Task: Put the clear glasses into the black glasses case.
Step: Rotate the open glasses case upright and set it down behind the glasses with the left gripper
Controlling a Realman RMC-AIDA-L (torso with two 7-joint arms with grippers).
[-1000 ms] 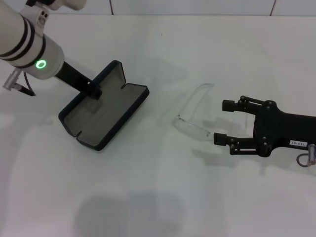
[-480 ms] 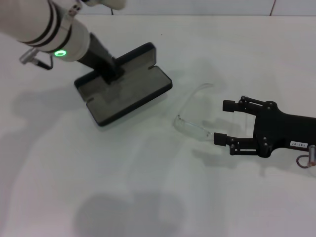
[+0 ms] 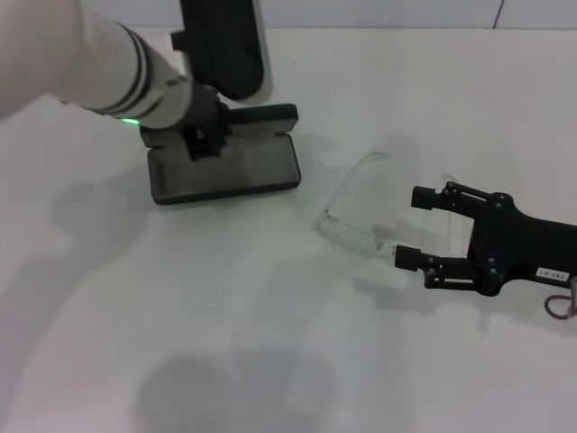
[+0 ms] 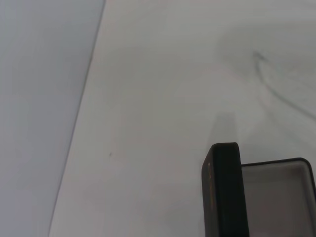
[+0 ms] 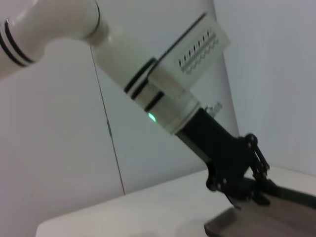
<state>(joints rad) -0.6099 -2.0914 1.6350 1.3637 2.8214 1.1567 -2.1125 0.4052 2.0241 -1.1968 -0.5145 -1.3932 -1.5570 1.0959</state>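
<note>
Left gripper (image 3: 203,140) fingertips hidden against case (image 3: 225,171), case cut off at both wrist views' edges, glasses (image 3: 353,216) near-invisible on table (image 3: 270,343).

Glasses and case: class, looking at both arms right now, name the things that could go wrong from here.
1. The right gripper is open at the clear glasses, one finger by the frame middle; closing off-centre could flick or bend the thin plastic.
2. The left gripper holds the open case at its hinge side; if it slips, the case may shift or shut before the glasses arrive.
3. The glasses are nearly invisible on the white table, so the grasp could miss.
</note>
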